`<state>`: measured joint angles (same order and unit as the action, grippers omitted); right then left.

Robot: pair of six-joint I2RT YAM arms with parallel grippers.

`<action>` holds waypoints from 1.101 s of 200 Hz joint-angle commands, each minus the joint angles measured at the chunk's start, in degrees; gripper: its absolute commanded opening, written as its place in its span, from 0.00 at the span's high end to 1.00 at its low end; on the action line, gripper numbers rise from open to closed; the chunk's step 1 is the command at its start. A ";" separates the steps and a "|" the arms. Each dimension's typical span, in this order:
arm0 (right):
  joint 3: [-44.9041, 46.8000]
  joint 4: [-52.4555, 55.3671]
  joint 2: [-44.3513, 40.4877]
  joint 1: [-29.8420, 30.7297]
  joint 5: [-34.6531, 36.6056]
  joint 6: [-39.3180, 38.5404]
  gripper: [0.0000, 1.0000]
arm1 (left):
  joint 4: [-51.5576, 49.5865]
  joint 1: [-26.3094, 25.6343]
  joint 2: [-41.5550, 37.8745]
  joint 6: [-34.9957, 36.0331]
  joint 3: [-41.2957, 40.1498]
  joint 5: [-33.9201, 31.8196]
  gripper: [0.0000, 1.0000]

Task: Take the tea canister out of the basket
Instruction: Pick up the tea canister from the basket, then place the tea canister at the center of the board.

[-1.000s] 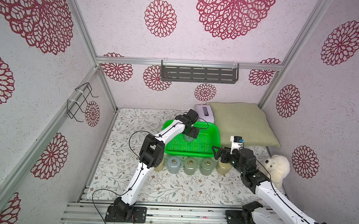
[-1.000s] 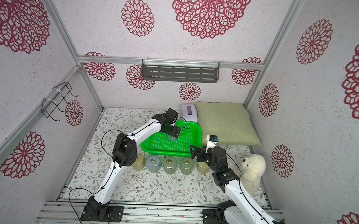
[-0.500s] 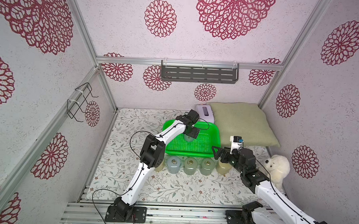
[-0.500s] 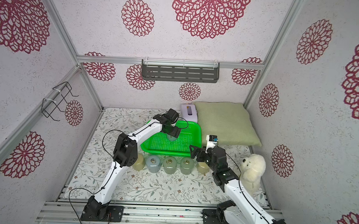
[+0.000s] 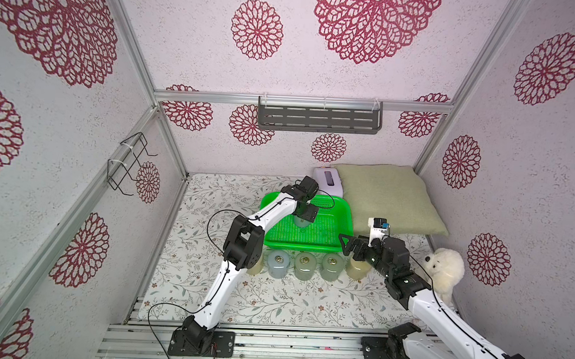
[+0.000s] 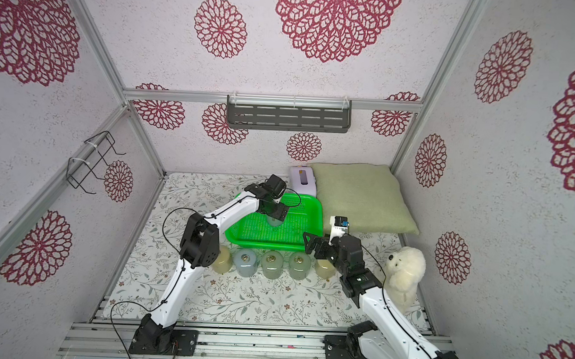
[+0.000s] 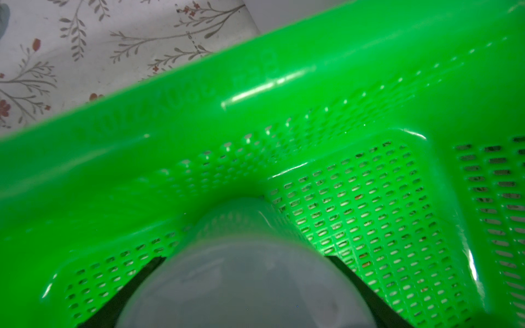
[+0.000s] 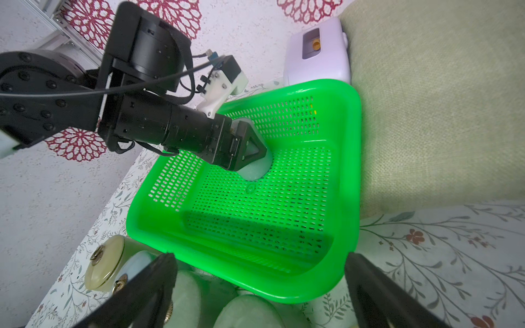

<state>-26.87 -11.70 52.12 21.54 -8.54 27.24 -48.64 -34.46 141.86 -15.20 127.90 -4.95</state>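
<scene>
Left gripper (image 5: 303, 217): reaches down into the basket (image 5: 310, 246); fingers (image 7: 352, 275) lie against both sides of the canister (image 8: 253, 171), clamped on it.
Canister: pale, inside the basket, about the middle of the mesh floor; whether it touches the floor I cannot tell.
Basket: green, on the table (image 5: 274, 303), just left of the pillow (image 5: 388, 198); lilac box (image 5: 327, 180) at its far right corner.
Right gripper (image 5: 350, 246): jaws wide apart, holding nothing, over the basket's near right corner.
Row (image 5: 304, 266): five more canisters, upright on the table just near of the basket; the leftmost is partly behind the left arm (image 5: 271, 213), the rightmost under the right gripper.
Plush dog (image 5: 444, 270): near right, beside the right arm (image 5: 440, 310).
</scene>
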 commanded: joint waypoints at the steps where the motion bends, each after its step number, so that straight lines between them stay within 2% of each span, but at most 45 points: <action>1: 0.56 -3.79 0.00 -0.18 -3.24 0.70 0.01 | 2.04 -0.05 -7.24 -1.90 -3.60 0.95 0.26; 46: 1.34 -6.95 -0.14 0.51 -7.71 0.86 0.01 | 2.82 0.00 -15.35 -3.91 -9.55 0.06 0.25; 87: 1.42 -9.38 0.64 3.95 -9.96 -0.03 0.01 | 2.39 0.35 -23.04 -5.62 -15.57 -1.19 0.25; 148: 0.24 -10.80 2.77 11.97 -8.51 -3.24 0.01 | 1.95 2.05 -37.44 -8.01 -27.67 -4.17 0.24; 220: -0.02 -12.17 2.52 16.46 -7.45 -4.41 0.01 | 1.49 7.14 -54.92 -12.90 -44.27 -8.57 0.24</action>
<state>-25.45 -20.86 55.11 36.80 -16.58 24.38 -49.32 -29.28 93.23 -25.34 86.72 -10.46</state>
